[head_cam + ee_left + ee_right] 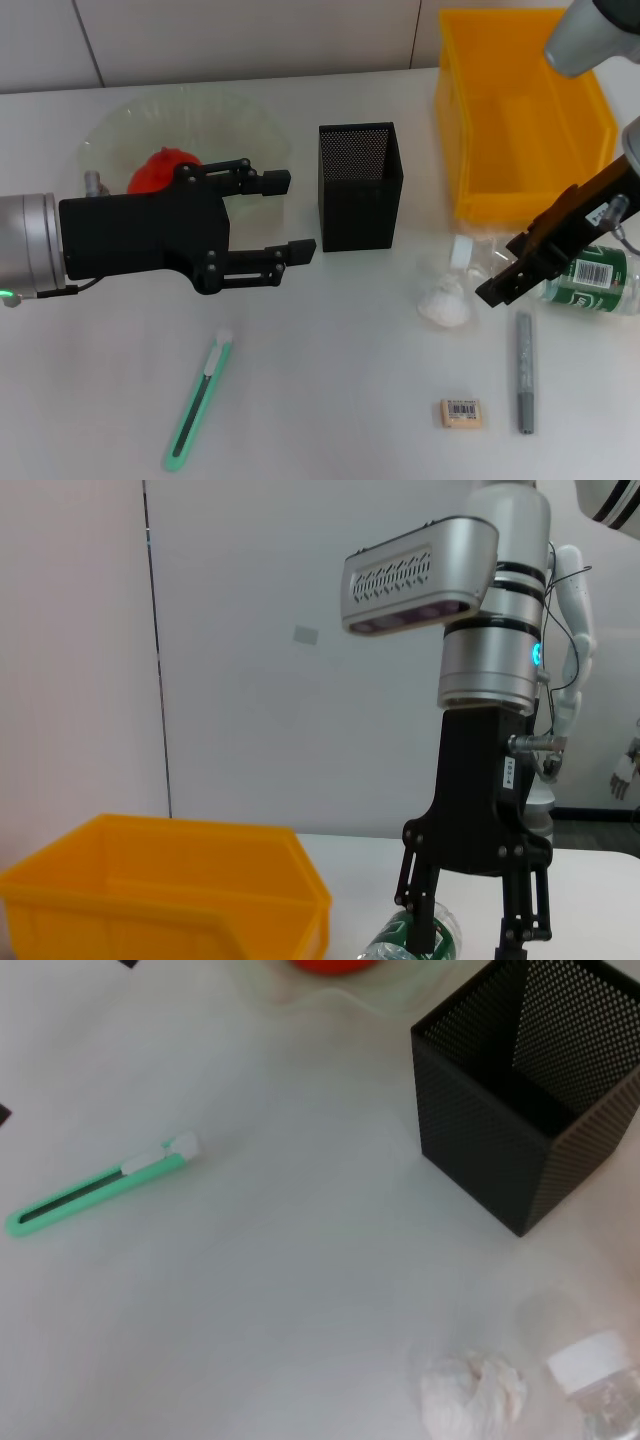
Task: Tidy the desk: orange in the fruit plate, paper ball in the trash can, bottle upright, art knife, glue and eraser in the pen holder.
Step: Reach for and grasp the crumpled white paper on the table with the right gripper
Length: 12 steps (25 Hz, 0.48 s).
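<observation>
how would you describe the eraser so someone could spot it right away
Start at the black mesh pen holder in the middle of the white table and look toward the near edge, off to the robot's right. The eraser is the small beige block with a barcode label, lying beside the long grey pen-like stick.

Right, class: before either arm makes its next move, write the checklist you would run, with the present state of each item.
1. Orange in the fruit plate: ok.
2. Left gripper open and empty: ok.
3. Bottle upright: not ok, lying on the table.
4. Right gripper open above the bottle: ok.
5. Paper ball binned: not ok.
6. Knife, eraser in the pen holder: not ok.
</observation>
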Available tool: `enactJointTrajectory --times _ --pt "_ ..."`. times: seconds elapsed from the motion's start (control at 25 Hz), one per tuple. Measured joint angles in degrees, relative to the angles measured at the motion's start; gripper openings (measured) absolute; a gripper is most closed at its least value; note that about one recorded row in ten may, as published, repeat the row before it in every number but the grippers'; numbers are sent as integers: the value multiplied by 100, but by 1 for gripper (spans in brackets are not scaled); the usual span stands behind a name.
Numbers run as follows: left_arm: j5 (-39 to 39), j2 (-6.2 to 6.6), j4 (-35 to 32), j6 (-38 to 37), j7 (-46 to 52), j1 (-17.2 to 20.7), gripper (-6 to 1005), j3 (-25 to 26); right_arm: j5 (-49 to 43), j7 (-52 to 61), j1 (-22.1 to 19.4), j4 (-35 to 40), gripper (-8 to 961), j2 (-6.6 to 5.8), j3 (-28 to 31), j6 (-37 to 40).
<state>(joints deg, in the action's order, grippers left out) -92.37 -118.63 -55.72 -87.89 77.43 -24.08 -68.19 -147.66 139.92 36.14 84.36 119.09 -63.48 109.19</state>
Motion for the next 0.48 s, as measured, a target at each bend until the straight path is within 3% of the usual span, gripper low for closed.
enactJointTrajectory --times 0.48 --pt "8 -2 -1 -32 0 30 741 -28 0 -94 22 -476 781 0 -380 -611"
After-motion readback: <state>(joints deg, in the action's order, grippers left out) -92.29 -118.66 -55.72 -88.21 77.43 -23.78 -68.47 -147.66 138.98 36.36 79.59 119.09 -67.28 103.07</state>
